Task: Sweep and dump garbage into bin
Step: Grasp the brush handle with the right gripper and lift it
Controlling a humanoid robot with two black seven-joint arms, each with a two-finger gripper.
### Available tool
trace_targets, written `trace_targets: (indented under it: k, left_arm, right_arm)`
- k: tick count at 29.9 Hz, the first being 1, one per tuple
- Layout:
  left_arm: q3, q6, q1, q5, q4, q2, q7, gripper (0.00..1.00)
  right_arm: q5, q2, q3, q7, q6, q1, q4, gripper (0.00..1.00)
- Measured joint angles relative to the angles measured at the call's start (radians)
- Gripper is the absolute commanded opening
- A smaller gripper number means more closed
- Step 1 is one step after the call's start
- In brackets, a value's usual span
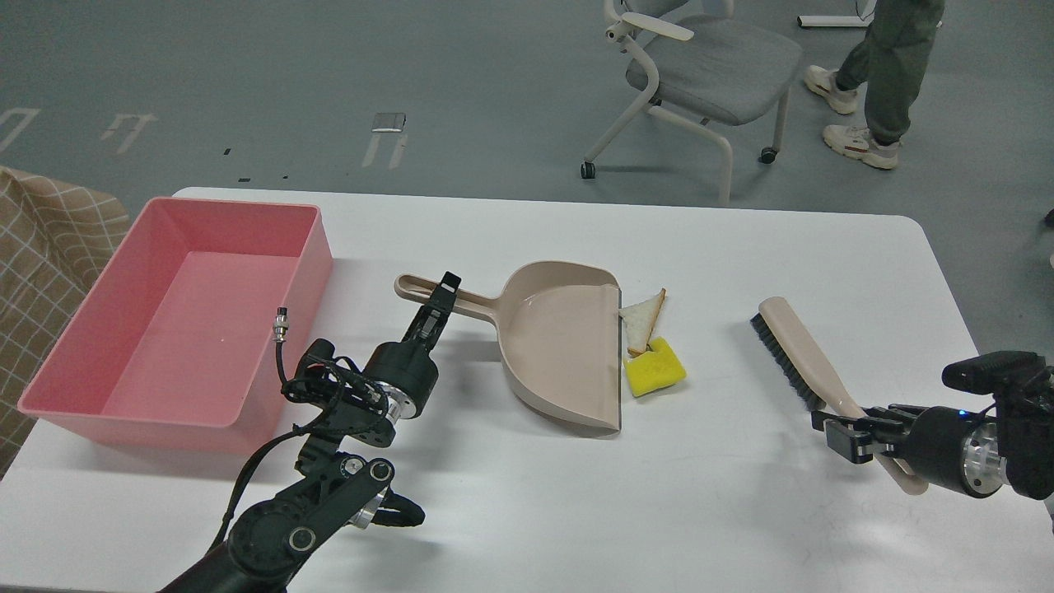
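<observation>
Taking the dustpan (560, 346) as the landmark, nearest the camera are the two grippers. The right gripper (852, 428), well to the dustpan's right, has its fingers closed around the handle of the brush (803, 362), whose black bristles face left toward the pan, so I judge it is held ready to push leftward. The left gripper (440, 301) sits at the pan's handle on its left side; its fingers look narrow and set on or about the handle, though from this end-on view I cannot tell whether they truly clamp it. The pan lies flat on the table (741, 511) with its open lip turned right, which suits catching what the brush drives in. Touching that lip are the garbage pieces: the yellow sponge block (655, 371) nearer, and the bread slice (642, 321) just behind it, leaning against the lip; neither is inside the pan yet. Left of the pan stands the pink bin (74, 387), holding nothing visible, close enough to tip the pan into. Counted: two grippers, one brush, one dustpan, two garbage pieces, one bin. Beyond the table, one chair (708, 66) and one person's legs (885, 74).
</observation>
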Motion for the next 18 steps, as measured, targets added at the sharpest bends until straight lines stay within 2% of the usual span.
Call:
trace_targets:
  k: [2, 4, 18]
  left_arm:
    - [0.0, 0.0, 0.0, 0.0, 0.0, 0.0, 0.0, 0.16]
    - [0.0, 0.0, 0.0, 0.0, 0.0, -0.001, 0.0, 0.16]
    - [0.0, 0.006, 0.002, 0.001, 0.0, -0.006, 0.0, 0.16]
  right_arm:
    - [0.0, 0.0, 0.0, 0.002, 0.0, 0.0, 0.001, 0.15]
    - [0.0, -0.002, 0.0, 0.003, 0.0, 0.0, 0.002, 0.13]
    - [0.005, 0.007, 0.005, 0.0, 0.0, -0.002, 0.009, 0.11]
